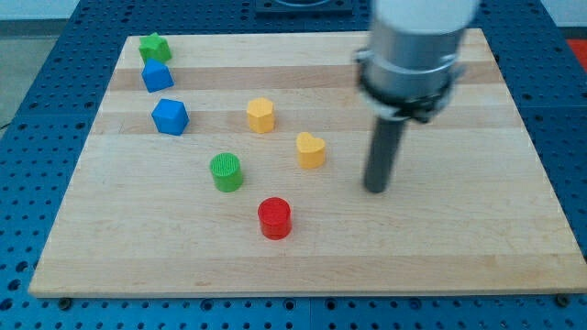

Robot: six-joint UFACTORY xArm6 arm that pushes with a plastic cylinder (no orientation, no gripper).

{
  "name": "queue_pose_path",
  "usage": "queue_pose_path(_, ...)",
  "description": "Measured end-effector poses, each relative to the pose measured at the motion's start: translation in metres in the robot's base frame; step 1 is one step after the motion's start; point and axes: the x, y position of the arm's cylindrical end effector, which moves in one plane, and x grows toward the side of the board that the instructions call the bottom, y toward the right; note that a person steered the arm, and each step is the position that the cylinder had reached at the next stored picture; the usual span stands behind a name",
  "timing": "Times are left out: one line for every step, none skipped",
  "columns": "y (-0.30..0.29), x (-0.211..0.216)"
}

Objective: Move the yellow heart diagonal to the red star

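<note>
My tip [376, 188] rests on the board [514, 229] right of centre, bare: there are no fingers to open or close, just the rod end, touching nothing. The yellow heart [311, 150] lies near it toward the left edge and slightly toward the top edge, with a clear gap between. So the heart sits on the left side of my tip. No red star is visible; the only red block is a cylinder [274, 218], nearer the bottom edge, below-left of the heart. I judge any push must start from the heart's right face, sending it leftward.
</note>
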Motion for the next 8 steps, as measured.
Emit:
queue_pose_path(-0.061,-0.023)
queue_pose_path(-0.035,-0.049)
queue_pose_path(-0.005,-0.067)
queue_pose_path(-0.013,-0.04)
queue_pose_path(-0.045,-0.021)
queue_pose_path(-0.06,-0.075)
queue_pose_path(-0.035,-0.09)
queue_pose_path(0.002,-0.089)
